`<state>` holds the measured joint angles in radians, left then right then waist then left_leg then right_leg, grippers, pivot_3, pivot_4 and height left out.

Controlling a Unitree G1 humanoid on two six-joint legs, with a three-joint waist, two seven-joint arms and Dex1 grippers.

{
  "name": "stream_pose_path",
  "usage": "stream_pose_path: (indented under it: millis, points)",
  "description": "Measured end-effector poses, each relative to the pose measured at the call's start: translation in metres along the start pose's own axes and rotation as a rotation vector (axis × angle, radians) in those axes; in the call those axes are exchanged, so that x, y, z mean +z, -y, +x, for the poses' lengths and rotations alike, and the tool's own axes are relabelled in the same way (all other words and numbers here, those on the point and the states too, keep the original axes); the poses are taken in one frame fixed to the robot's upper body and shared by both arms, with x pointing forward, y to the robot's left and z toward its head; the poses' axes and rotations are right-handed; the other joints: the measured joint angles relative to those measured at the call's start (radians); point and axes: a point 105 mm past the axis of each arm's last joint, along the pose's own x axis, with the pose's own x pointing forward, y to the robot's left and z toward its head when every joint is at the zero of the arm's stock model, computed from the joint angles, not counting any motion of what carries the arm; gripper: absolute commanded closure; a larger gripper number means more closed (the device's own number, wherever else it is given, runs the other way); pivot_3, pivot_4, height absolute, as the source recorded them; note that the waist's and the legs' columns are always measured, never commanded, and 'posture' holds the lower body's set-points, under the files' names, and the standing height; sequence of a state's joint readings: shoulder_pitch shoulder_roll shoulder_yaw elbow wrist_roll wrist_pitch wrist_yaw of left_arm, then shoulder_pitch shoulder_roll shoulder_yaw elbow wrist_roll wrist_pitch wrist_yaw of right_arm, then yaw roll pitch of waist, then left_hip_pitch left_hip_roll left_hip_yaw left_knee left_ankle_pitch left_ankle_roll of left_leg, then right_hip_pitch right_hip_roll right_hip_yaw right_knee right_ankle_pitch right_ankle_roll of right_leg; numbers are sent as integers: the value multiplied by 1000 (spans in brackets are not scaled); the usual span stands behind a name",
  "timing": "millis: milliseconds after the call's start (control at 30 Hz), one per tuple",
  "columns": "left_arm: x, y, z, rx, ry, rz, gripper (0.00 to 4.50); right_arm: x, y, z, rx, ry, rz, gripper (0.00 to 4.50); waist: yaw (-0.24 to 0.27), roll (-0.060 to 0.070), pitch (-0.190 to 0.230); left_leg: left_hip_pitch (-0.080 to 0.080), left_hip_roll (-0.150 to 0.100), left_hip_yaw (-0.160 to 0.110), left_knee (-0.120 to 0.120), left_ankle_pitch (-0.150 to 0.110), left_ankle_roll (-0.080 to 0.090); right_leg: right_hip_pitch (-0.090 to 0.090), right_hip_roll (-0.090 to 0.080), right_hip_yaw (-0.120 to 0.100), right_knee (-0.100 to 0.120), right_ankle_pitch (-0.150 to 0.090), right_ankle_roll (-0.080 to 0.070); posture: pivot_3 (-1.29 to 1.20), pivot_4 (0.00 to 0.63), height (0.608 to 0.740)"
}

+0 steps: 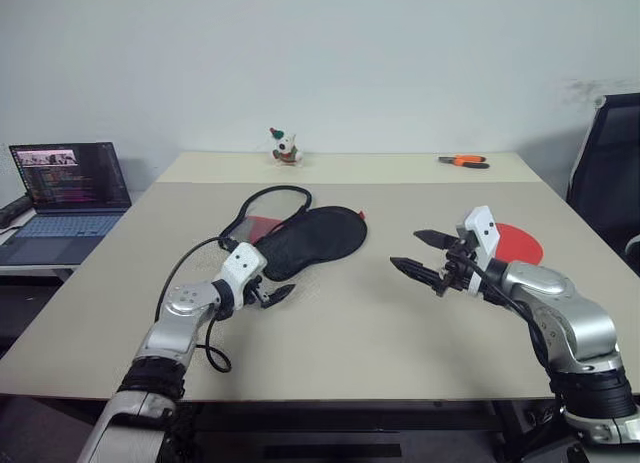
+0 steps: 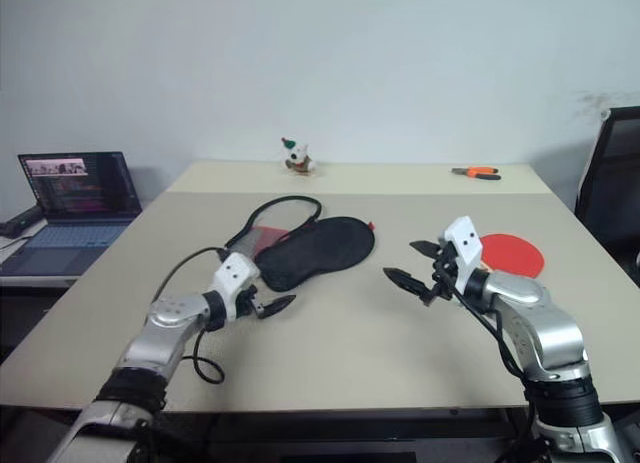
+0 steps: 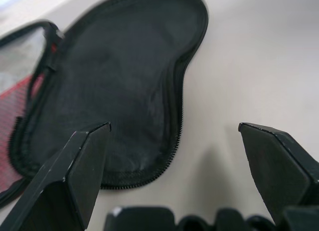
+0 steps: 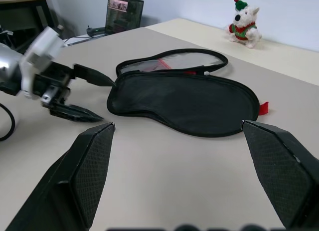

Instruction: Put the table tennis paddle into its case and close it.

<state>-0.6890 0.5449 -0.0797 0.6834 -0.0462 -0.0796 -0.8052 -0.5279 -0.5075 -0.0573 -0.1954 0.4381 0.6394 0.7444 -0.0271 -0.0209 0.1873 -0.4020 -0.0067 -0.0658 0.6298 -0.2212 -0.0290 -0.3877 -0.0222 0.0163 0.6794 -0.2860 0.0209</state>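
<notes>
While both jaws stand spread, the left gripper (image 1: 272, 287) could shove the open case (image 1: 305, 239) away from the table tennis paddle (image 1: 518, 243) behind the right gripper (image 1: 424, 257).

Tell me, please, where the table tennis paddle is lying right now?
The table tennis paddle lies flat on the table's right side, just behind the right claw, apart from the opened case at the centre.

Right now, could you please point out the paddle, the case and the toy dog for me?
paddle (image 2: 512, 253), right eye view, red face.
case (image 4: 187, 104), right wrist view, black fabric middle.
toy dog (image 4: 243, 24), right wrist view, its body.
</notes>
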Motion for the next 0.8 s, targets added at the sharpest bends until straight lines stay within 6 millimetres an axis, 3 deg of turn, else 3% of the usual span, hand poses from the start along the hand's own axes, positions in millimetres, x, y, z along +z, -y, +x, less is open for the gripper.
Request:
stream_pose_path:
  millis: [233,533,633,800]
  points:
    - [-9,-8,8,-51,-80,64,0,0,-2,2,1,17,3,39,-6,0,0,0,1,1,0,0,0,-1,1,0,1,0,0,0,150,740]
    - [-11,-11,4,-87,-94,117,0,-4,-3,0,-12,15,19,39,-8,0,0,1,1,2,0,0,0,-1,1,1,1,0,0,0,150,740]
    - [-15,-13,1,-92,-104,115,547,-4,-3,0,-12,15,19,0,-9,0,0,1,1,2,0,0,0,-1,2,1,1,0,0,0,150,740]
    - [-20,-8,-2,-135,-115,92,2324,0,-5,-1,-5,25,6,0,-13,0,0,2,1,2,0,0,0,0,2,1,2,0,0,0,150,740]
